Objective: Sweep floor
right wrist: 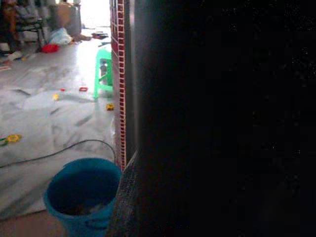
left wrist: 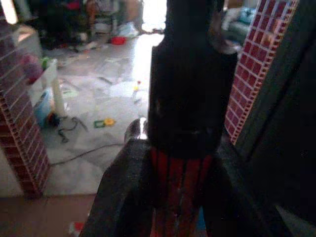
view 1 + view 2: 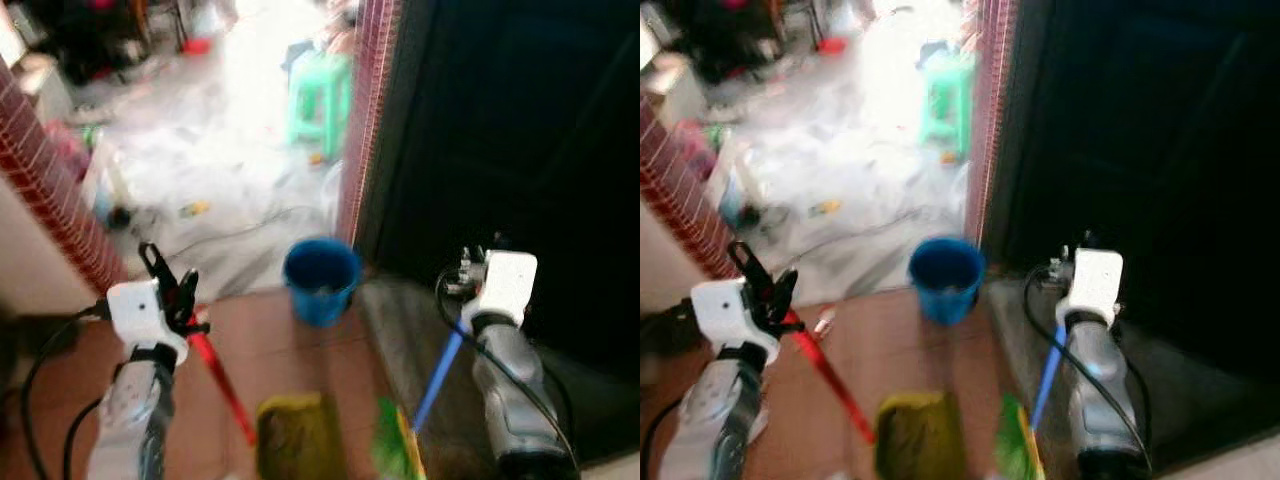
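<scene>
Before the blue bucket [image 3: 321, 280]: we carry the red-handled dustpan [image 3: 290, 432], left gripper [image 3: 170, 285] jaws pinching its handle; right gripper [image 3: 478, 262] jaws' state indiscernible, blue-handled broom [image 3: 432, 385] alongside, ready for sweeping.

Two silver-grey forearms of rounded, jointed segments, each capped at the wrist by a white boxy housing. Left claw [image 3: 170, 278] of two long, thin black fingers [image 3: 152, 260] rising from its white housing [image 3: 140, 312], with black trim around the base. Black cable looping out beside the left forearm [image 3: 125, 410], a second strand running along the same forearm. Right housing [image 3: 505, 282] white and squarish, small metal fittings and a black cable coil beside it. Another black cable trailing along the right forearm [image 3: 515, 390]. Seen up close from the left wrist, matte black, blocky finger pads [image 2: 123, 197].
</scene>
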Tool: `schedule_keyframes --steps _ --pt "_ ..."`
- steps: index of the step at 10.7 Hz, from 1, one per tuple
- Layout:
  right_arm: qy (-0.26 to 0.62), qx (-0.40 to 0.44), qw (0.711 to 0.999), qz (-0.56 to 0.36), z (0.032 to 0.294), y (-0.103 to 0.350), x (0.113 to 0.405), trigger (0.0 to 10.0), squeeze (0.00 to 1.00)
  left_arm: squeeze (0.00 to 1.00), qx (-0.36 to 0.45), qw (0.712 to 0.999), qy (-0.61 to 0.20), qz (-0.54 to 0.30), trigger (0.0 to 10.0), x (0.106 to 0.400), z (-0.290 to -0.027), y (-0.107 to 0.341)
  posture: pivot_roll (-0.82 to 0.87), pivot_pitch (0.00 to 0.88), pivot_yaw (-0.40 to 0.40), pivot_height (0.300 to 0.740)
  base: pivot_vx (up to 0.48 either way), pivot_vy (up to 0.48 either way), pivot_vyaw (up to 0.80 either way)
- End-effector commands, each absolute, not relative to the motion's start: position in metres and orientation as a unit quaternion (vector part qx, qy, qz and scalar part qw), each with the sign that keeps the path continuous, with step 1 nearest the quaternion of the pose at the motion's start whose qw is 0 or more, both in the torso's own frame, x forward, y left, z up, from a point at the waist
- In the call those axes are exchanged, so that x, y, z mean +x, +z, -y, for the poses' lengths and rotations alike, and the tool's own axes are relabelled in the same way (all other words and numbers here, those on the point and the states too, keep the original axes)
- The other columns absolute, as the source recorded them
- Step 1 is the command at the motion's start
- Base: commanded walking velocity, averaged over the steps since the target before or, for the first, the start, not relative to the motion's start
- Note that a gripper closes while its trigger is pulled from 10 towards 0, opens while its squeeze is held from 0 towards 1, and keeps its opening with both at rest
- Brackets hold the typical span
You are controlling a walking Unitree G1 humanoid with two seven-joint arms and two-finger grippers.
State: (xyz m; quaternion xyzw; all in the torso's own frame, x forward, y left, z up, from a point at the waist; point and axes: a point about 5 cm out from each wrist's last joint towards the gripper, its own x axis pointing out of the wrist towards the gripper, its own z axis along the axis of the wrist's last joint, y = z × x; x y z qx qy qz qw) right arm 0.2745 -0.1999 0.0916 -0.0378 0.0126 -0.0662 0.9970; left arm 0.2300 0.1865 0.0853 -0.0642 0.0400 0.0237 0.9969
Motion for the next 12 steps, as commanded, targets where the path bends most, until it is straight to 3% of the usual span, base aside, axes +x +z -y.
schedule_keyframes --steps 1,7,12 --pt "-0.066 -0.043 0.997 -0.001 0.2010 0.0986 0.2776 10.0 0.00 0.00 -0.072 0.997 0.012 -0.007 10.0 0.2344 -0.1827 0.1002 -0.08 0.000 -0.002 0.740 0.398 0.000 0.00" --pt "-0.062 -0.045 0.997 -0.008 0.2005 0.0967 0.2779 10.0 0.00 0.00 -0.074 0.997 0.012 -0.012 10.0 0.2325 -0.1823 0.0998 -0.08 0.000 -0.003 0.740 0.384 0.000 0.00" --pt "-0.051 -0.047 0.997 -0.014 0.1988 0.0955 0.2830 10.0 0.00 0.00 -0.073 0.996 0.042 0.001 10.0 0.2273 -0.1891 0.1084 -0.04 0.000 -0.028 0.740 0.000 0.000 0.00"
